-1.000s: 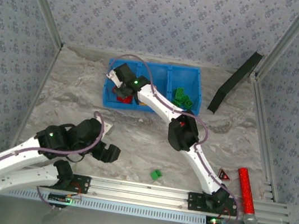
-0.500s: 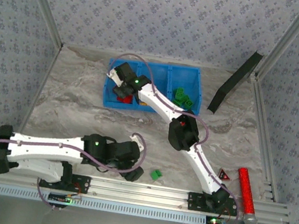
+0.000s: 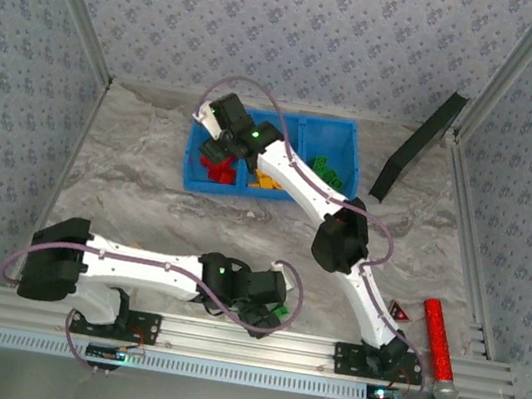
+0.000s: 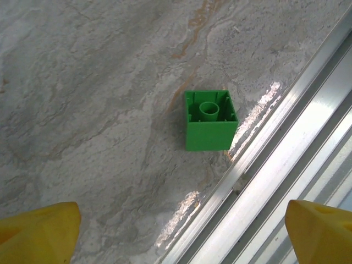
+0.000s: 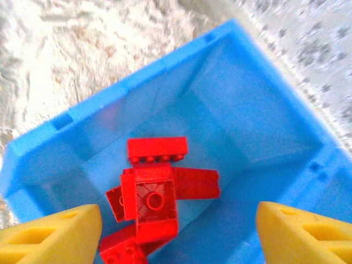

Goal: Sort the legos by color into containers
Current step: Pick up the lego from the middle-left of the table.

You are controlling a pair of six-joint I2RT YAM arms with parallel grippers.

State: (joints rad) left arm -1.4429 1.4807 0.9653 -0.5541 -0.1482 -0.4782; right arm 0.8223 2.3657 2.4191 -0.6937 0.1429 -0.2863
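Nearest, the left claw [image 4: 181,235] hangs spread wide and empty over a small green plastic brick [image 4: 209,121] lying on the marbled grey table [image 4: 82,82] beside the metal rail [image 4: 286,165]. Farther back, the right claw [image 5: 179,236], spread and holding nothing, hovers above red plastic bricks [image 5: 157,187] in the left compartment of the bright blue three-part plastic bin [image 5: 247,99].

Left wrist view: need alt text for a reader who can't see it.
A single green lego lies on the marbled table with its hollow underside showing, close beside a metal rail that runs diagonally across the lower right. The left arm's yellow jaws stand wide open at the bottom corners, nothing between them.
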